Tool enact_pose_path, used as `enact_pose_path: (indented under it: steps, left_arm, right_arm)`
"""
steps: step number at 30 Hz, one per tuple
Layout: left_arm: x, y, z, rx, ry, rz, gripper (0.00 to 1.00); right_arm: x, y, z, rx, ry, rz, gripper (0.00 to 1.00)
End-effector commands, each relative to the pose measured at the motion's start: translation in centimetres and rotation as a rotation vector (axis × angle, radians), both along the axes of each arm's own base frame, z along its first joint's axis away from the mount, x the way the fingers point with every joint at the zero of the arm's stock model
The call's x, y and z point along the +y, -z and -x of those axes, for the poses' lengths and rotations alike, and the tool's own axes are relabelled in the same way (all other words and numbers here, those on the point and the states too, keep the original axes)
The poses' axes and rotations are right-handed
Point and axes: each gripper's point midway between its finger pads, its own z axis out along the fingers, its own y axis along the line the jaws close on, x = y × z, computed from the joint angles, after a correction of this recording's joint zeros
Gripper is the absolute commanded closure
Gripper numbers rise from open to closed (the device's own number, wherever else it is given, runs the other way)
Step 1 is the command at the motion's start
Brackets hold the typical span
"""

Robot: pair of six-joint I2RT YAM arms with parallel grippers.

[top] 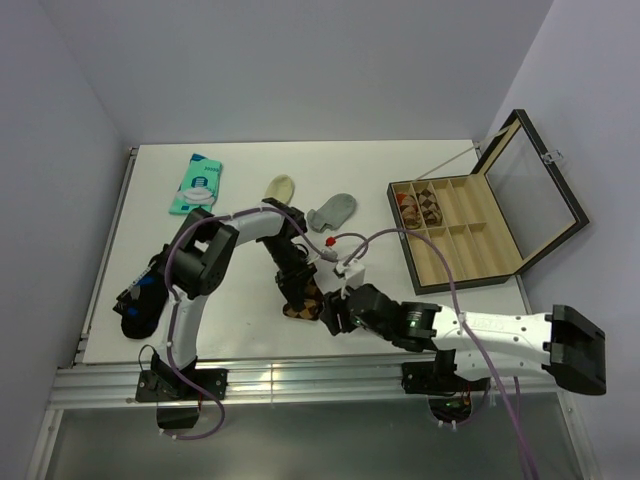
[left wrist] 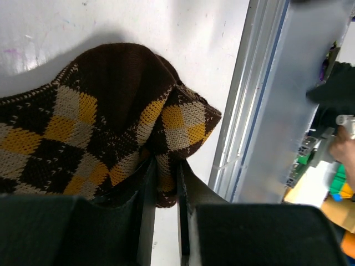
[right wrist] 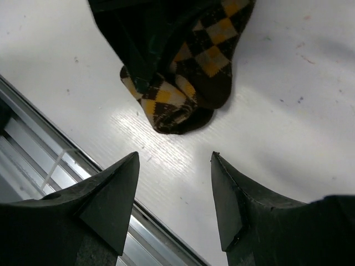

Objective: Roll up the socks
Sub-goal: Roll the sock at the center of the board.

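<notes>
The dark-brown argyle sock (left wrist: 100, 122) lies bunched near the table's front edge (top: 302, 308). My left gripper (left wrist: 165, 180) is shut on a fold at the sock's end, and the fabric fills the narrow gap between its fingers. In the top view that gripper (top: 297, 292) stands right over the sock. My right gripper (right wrist: 175, 156) is open just short of the sock (right wrist: 188, 94), with only bare table between its fingertips. It sits to the sock's right (top: 330, 312). A grey sock (top: 332, 210) and a cream sock (top: 280, 187) lie flat farther back.
An open wooden box (top: 470, 245) with compartments stands at the right, with rolled socks (top: 420, 206) in its back-left cells. A teal-and-white packet (top: 195, 183) lies at the back left. A dark bundle with blue (top: 140, 300) rests at the left edge. The metal rail (right wrist: 66, 166) runs close by.
</notes>
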Motion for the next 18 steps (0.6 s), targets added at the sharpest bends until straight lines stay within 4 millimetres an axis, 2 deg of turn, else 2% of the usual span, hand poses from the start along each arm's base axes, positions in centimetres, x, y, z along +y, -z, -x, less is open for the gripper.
enact_pose_path:
  steps: [1,6,10,18]
  left_arm:
    - [1.5,2.8,-0.5,-0.035,0.029,-0.102,0.87]
    - [1.7,3.4,-0.5,-0.023,0.020,-0.128,0.87]
    - [1.8,3.5,-0.4,-0.009,0.023,-0.136,0.87]
    - [2.2,3.6,0.1,0.027,0.037,-0.143,0.87]
  right_arm:
    - [2.8,-4.4,-1.9,-0.170,0.035,-0.029,0.39]
    - [5.3,-3.8,-0.6,-0.242,-0.080,0.062,0.38]
    - [6.7,-1.8,-0.1,-0.245,-0.159,0.161,0.38]
    - [7.3,0.5,0.4,-0.271,-0.273,0.251,0.37]
